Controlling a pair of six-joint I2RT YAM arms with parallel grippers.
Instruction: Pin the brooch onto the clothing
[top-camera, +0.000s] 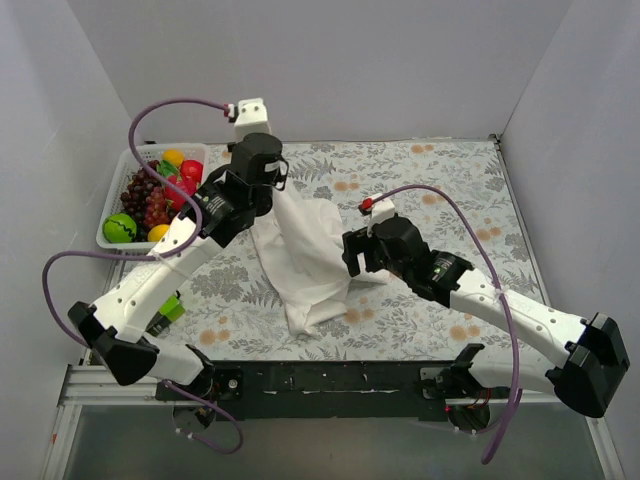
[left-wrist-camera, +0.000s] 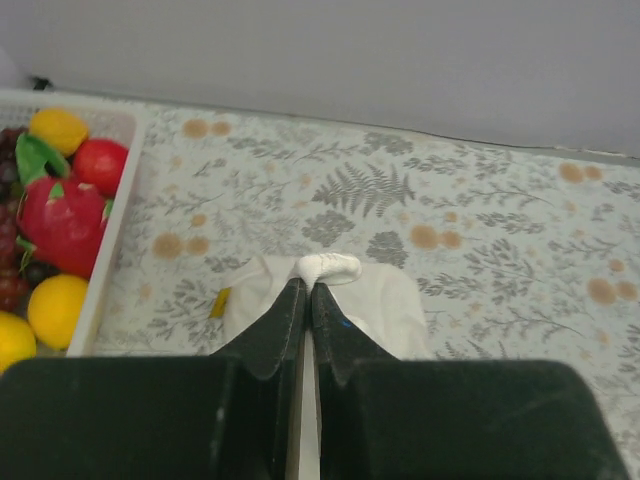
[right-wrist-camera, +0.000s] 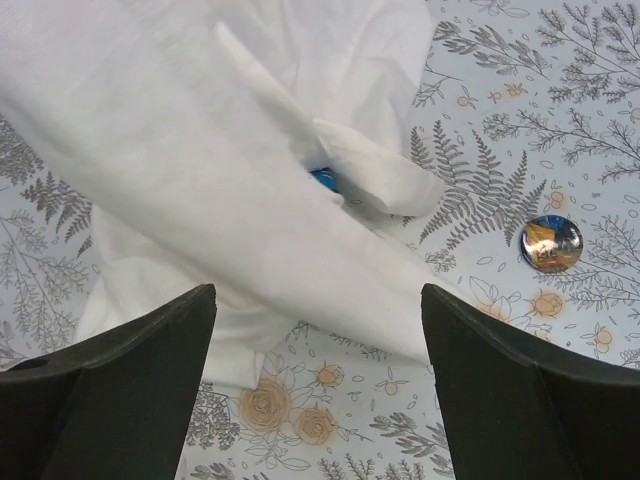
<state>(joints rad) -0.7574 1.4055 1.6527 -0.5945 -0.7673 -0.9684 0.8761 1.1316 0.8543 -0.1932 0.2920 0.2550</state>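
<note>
Brooch (right-wrist-camera: 551, 243) sits loose beside the shirt (right-wrist-camera: 200, 150); our left claw (left-wrist-camera: 308, 288) pinches a fold, our right claw (right-wrist-camera: 315, 292) gapes empty. Dragging cloth, we could sweep it off.

The shirt (right-wrist-camera: 200, 180) ran past the right wrist view's top edge; its folds hid all but a blue speck of the print (right-wrist-camera: 323, 178).

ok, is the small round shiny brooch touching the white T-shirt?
Apart. Right wrist view: the brooch lies on the floral tablecloth, with bare cloth showing between it and the T-shirt.
</note>
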